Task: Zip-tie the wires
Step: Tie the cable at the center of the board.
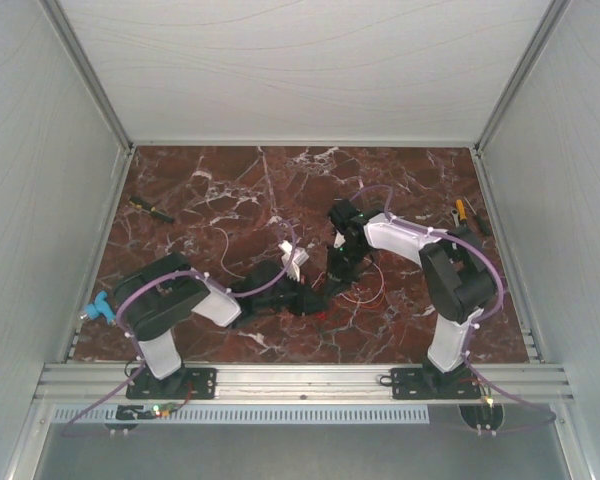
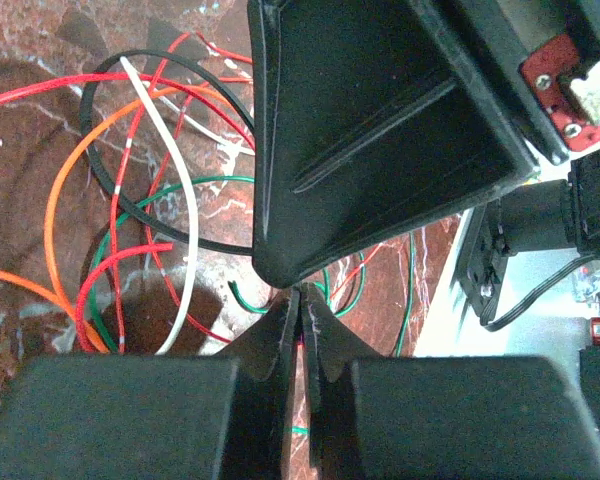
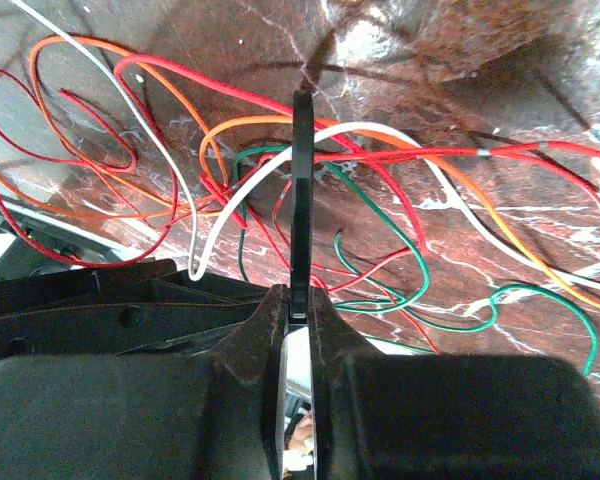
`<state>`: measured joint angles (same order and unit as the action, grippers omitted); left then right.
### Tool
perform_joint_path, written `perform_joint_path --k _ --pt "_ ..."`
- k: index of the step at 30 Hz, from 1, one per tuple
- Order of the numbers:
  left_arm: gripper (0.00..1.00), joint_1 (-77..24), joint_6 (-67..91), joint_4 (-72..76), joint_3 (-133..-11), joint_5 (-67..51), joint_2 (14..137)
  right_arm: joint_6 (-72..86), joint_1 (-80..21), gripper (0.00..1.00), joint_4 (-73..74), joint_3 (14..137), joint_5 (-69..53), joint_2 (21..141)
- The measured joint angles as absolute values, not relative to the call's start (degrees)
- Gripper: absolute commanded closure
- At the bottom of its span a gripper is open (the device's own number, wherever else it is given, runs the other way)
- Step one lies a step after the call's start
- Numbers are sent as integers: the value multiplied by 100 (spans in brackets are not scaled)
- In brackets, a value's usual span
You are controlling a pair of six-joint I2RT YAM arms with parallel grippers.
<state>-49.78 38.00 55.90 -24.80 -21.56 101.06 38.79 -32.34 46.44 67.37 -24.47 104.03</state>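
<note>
Both arms are reaching into the middle of the bench (image 1: 180,190), right where the wires (image 3: 380,150) are sprawled in loose loops of red, orange and white, with some green mixed in too.

My right claw (image 3: 298,300) is clamped on the zip tie (image 3: 300,190). Its fingers pinch the strip at one end, and the rest curves round in a loop over the wires, crossing above a couple of the white and red loops. From the wrist view I honestly can't tell if it touches them or just floats over them.

My left claw (image 2: 300,325) sits at the near edge of the wires with its fingers pressed together, tips almost under the nose of the right claw. I can't make out whether anything is pinched in there. The tie's black loop lies in among the wires on that side.

The only other thing I can make out is a yellow-handled screwdriver (image 1: 152,208), lying well apart from the wires, off to the far right.
</note>
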Motion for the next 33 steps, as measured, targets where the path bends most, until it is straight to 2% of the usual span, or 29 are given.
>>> perform_joint_path --k 20,33 --pt "100 -5081 3988 5577 -2211 -2187 10029 3837 -3103 100 4838 6954 -2552 10637" --pt "100 -5695 4056 4517 -1656 -2053 8930 3627 -2915 100 5216 7550 -2561 11231"
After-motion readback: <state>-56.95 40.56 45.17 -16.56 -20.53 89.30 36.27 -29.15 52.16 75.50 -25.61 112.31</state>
